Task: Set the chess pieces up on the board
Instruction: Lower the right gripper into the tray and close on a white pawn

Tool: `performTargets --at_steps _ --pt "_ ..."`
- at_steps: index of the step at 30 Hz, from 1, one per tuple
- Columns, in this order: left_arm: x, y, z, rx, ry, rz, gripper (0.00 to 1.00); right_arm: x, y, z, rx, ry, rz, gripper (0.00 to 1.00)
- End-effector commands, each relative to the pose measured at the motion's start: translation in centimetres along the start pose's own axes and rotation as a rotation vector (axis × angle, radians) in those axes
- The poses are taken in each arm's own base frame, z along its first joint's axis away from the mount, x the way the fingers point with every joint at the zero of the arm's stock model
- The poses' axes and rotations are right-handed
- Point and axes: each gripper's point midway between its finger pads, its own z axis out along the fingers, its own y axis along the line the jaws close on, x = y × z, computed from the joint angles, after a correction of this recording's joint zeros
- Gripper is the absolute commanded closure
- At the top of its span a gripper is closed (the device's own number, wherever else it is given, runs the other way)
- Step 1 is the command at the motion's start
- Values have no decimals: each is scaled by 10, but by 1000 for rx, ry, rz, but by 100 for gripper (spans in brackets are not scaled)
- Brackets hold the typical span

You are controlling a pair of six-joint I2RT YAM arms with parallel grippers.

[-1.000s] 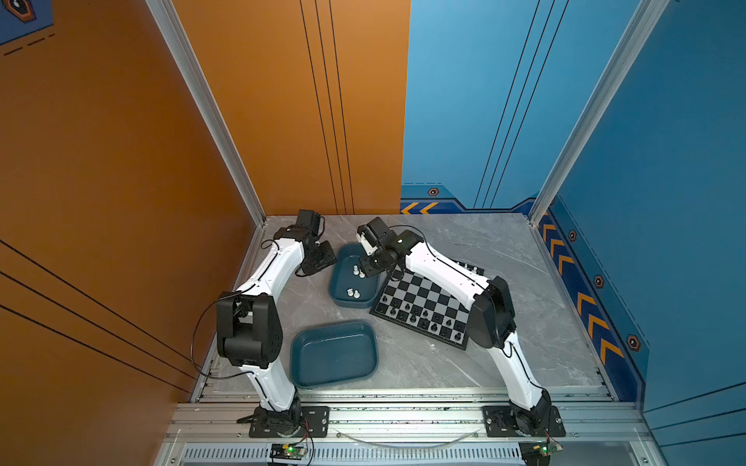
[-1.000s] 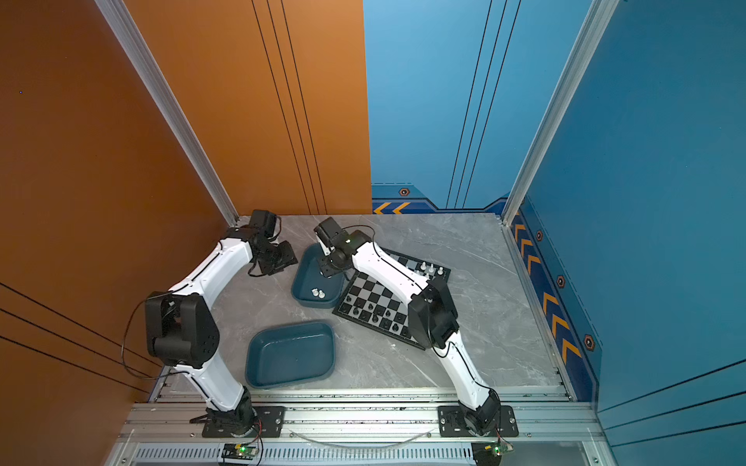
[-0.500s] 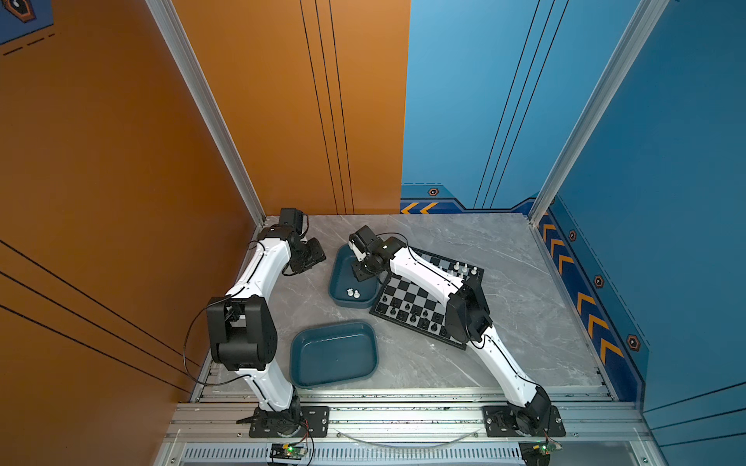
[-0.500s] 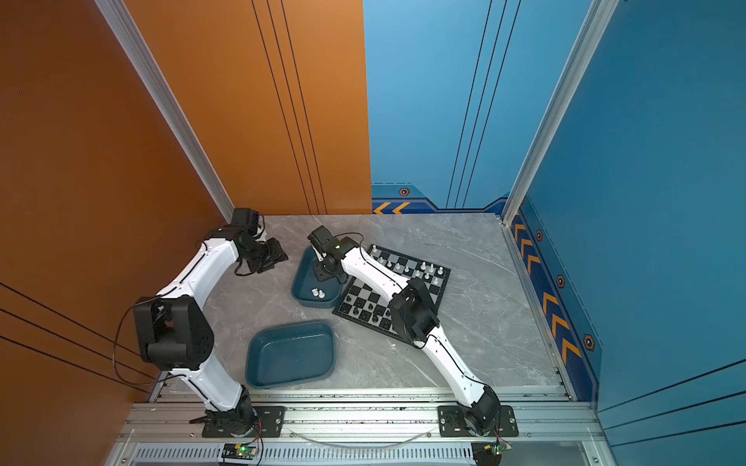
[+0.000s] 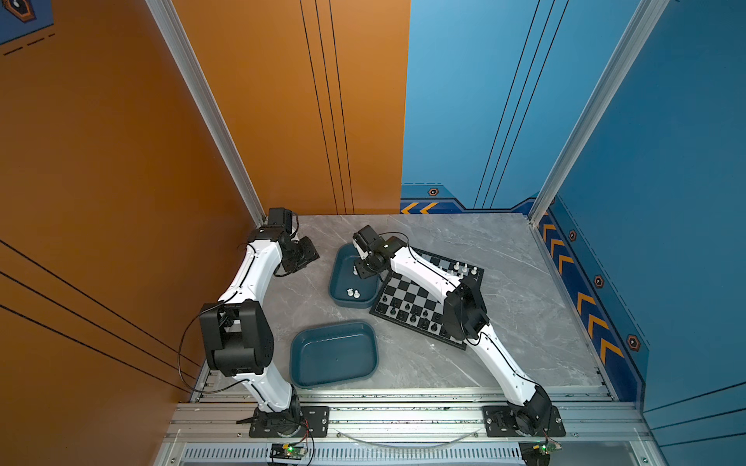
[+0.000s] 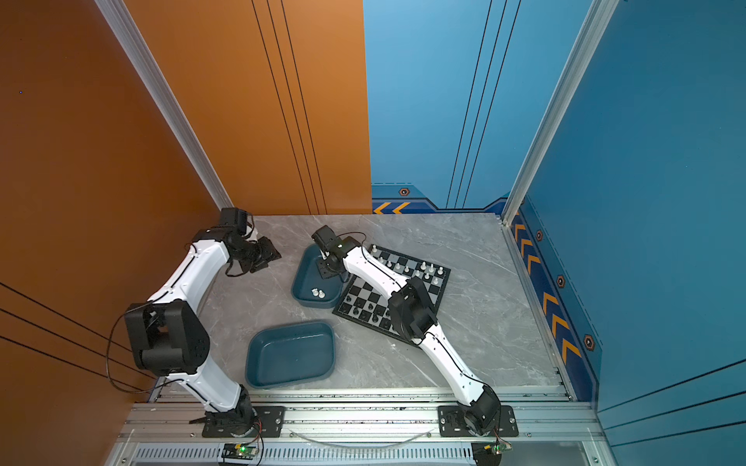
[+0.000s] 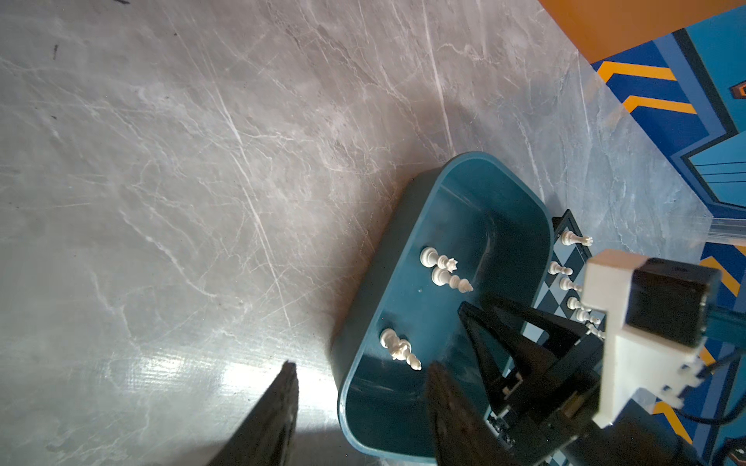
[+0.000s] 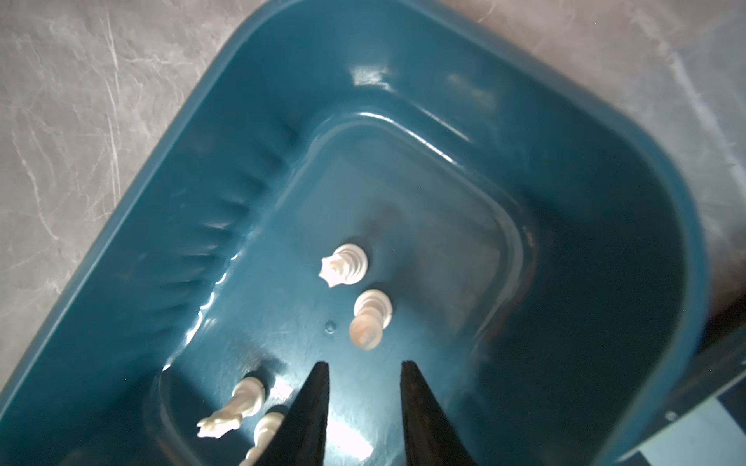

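Two trays, one board: the right gripper is hanging inside the far tray.
In both top views the far tray is sitting just beside the board at its 9 o'clock and the near tray at 8 o'clock. The right arm is reaching across the board, and the left gripper is hanging near the table's 10 o'clock corner. Left wrist view: its jaws are standing apart, empty. Right wrist view: four white pieces are sitting in the far tray, and the right gripper's jaws are gaping, gripping nothing.

Board sits right of centre. Tray just beside it at 9 o'clock, pieces inside. Second tray at board's 8 o'clock, apart.
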Motion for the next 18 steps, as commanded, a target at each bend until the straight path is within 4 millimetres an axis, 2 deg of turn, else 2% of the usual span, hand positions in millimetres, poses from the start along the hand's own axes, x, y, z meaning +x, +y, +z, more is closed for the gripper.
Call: performTargets --at_steps 1,18 --pt "3 -3 -5 24 6 21 48 -5 1 7 0 -19 15 67" --pt "0 5 -10 9 -2 9 48 -9 0 20 -27 -31 44 70"
